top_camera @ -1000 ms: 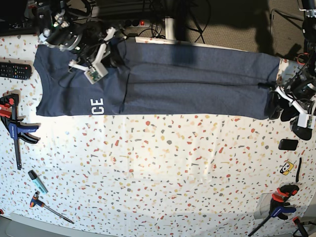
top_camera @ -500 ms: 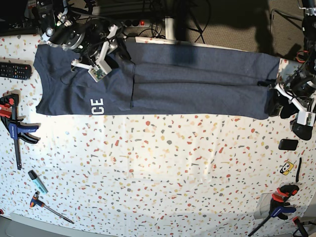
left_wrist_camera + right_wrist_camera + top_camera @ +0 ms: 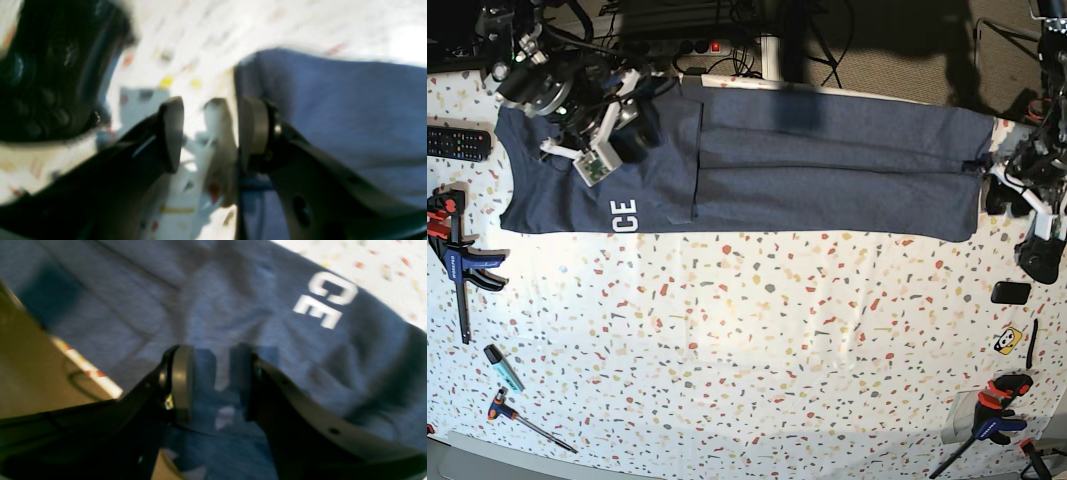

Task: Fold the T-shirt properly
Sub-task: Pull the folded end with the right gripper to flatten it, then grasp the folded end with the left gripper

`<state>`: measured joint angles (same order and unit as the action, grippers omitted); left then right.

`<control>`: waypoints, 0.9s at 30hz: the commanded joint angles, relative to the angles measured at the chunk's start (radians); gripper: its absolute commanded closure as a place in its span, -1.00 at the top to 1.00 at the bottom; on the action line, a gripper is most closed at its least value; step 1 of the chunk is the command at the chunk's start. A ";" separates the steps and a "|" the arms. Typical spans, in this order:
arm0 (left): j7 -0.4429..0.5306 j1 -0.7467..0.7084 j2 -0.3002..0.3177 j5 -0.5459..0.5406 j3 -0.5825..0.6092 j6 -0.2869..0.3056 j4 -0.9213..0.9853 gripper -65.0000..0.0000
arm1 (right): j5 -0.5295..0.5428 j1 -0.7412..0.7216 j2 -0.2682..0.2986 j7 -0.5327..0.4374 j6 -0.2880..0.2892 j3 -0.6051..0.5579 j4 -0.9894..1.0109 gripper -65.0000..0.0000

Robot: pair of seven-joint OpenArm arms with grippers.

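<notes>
Now the big dark blue cotton T-shirt (image 3: 757,165) lies flat on the speckled white table (image 3: 757,340), stretched long from one arm across to the other, and the right gripper (image 3: 211,383), jaws apart with nothing in them, hangs right over the end with the white letters (image 3: 325,300). The left gripper (image 3: 210,133), jaws partly open and empty, sits just off the far end, cloth beside one jaw. A moment ago the right gripper was pinched shut nearer the fold; it has since let go and pulled back.
</notes>
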<state>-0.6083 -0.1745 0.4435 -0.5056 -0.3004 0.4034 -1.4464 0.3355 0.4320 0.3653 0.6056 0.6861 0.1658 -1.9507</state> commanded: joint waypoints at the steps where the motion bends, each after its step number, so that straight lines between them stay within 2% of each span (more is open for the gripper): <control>1: 0.018 0.012 0.018 -0.046 -0.006 0.019 0.013 -0.18 | 0.020 -0.002 0.009 -0.021 0.012 0.020 -0.018 -0.33; 6: 0.017 0.011 0.023 -0.190 -0.006 0.100 0.100 -0.18 | 0.111 -0.003 0.009 -0.021 0.012 0.082 -0.018 -0.33; 10: 0.011 0.012 0.029 -0.203 -0.006 0.109 0.112 -0.18 | 0.117 -0.002 0.009 -0.018 0.012 0.101 -0.018 -0.33; 14: 0.017 0.014 0.092 -0.257 -0.008 0.109 0.111 -0.18 | 0.117 -0.002 0.009 -0.010 0.012 0.101 -0.018 -0.33; 18: -0.031 0.012 0.152 -0.335 -0.008 0.121 0.111 -0.18 | 0.117 -0.002 0.009 -0.008 0.012 0.101 -0.018 -0.33; 22: -0.081 0.008 0.130 -0.440 -0.008 0.203 0.111 -0.18 | 0.117 -0.003 0.009 -0.006 0.012 0.101 -0.018 -0.33; 24: -0.080 0.009 0.101 -0.436 -0.008 0.212 0.111 -0.18 | 0.117 -0.003 0.009 -0.006 0.012 0.101 -0.018 -0.33; 27: -0.081 0.009 0.081 -0.411 -0.007 0.212 0.111 -0.07 | 0.117 -0.003 0.009 -0.005 0.012 0.101 -0.018 -0.33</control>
<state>-0.7105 -0.1772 0.5011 -0.9009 -0.2993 0.6094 -1.3209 0.4404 0.4324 0.3630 0.6216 0.6861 0.2607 -1.9507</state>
